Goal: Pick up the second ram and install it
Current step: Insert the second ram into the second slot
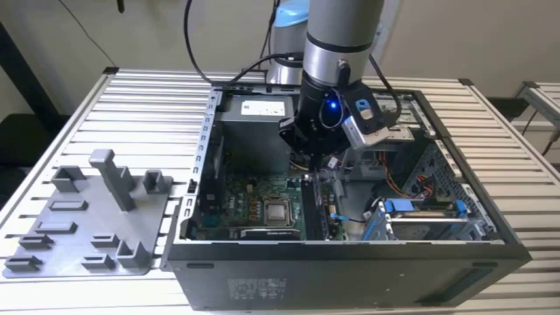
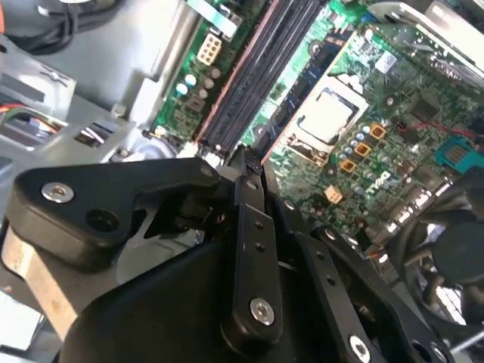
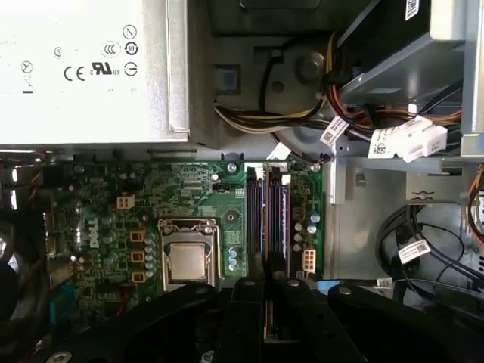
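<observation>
My gripper (image 1: 311,167) hangs inside the open computer case, just above the long black memory sockets (image 1: 313,207) of the green motherboard (image 1: 249,203). In both wrist views the two black fingers stand pressed close together. In the first wrist view a thin dark strip runs edge-on between the fingers (image 3: 246,310), in line with the sockets (image 3: 276,212): the second ram (image 3: 265,306), most of it hidden by them. In the second wrist view the gripper (image 2: 243,160) points at the near end of the sockets (image 2: 257,68).
The processor (image 3: 186,261) sits beside the sockets. The power supply (image 3: 83,68) and cable bundles (image 3: 302,113) line the back of the case. A drive cage (image 1: 420,216) fills the exterior view's right. A grey tray with blocks (image 1: 88,216) lies outside the case on the slatted table.
</observation>
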You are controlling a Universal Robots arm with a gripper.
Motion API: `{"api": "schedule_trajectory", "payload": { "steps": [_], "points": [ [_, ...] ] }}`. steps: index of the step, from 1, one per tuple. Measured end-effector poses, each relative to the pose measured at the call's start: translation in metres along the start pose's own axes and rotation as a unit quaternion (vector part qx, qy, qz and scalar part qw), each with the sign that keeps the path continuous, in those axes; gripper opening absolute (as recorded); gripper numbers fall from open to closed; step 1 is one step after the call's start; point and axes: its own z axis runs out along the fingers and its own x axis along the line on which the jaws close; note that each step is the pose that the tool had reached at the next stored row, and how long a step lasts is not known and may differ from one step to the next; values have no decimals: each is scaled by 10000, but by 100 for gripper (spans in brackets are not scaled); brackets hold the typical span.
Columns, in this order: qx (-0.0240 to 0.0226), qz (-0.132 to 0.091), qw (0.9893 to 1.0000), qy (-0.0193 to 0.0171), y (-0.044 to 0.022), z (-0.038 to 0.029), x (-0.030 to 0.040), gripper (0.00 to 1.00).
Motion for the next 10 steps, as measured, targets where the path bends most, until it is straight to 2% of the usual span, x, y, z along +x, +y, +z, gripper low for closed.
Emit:
{"api": "schedule_trajectory", "payload": {
  "steps": [10],
  "points": [
    [-7,-5,10000,0,-70,181,3,14]
  ]
}}
